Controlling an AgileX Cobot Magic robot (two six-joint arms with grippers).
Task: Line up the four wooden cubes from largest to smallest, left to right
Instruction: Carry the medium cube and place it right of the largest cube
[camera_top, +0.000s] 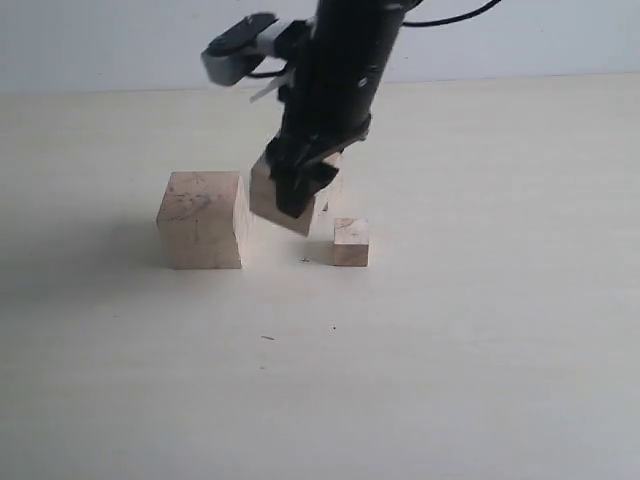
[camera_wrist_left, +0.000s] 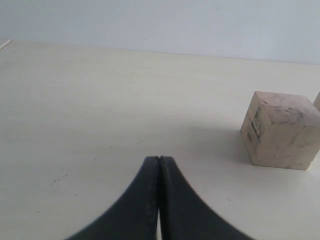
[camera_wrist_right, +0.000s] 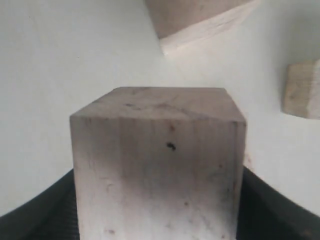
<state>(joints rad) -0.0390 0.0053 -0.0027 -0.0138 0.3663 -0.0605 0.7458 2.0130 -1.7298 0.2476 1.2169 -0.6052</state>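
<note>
The largest wooden cube (camera_top: 200, 220) stands on the table at the left; the left wrist view shows it too (camera_wrist_left: 282, 130). My right gripper (camera_top: 290, 195) is shut on a mid-sized cube (camera_top: 272, 198), which hangs tilted well above the table, close to the right of the largest one. That held cube (camera_wrist_right: 157, 160) fills the right wrist view between the dark fingers (camera_wrist_right: 272, 210). The smallest cube (camera_top: 350, 242) sits on the table to the right. A further cube (camera_top: 332, 185) peeks out behind the right gripper, mostly hidden. My left gripper (camera_wrist_left: 159, 160) is shut and holds nothing, well short of the largest cube.
The pale table (camera_top: 450, 350) stretches bare around the cubes, with a white wall (camera_top: 100, 40) behind it. In the right wrist view two other cubes show past the held one, a big one (camera_wrist_right: 195, 17) and a small one (camera_wrist_right: 302, 89).
</note>
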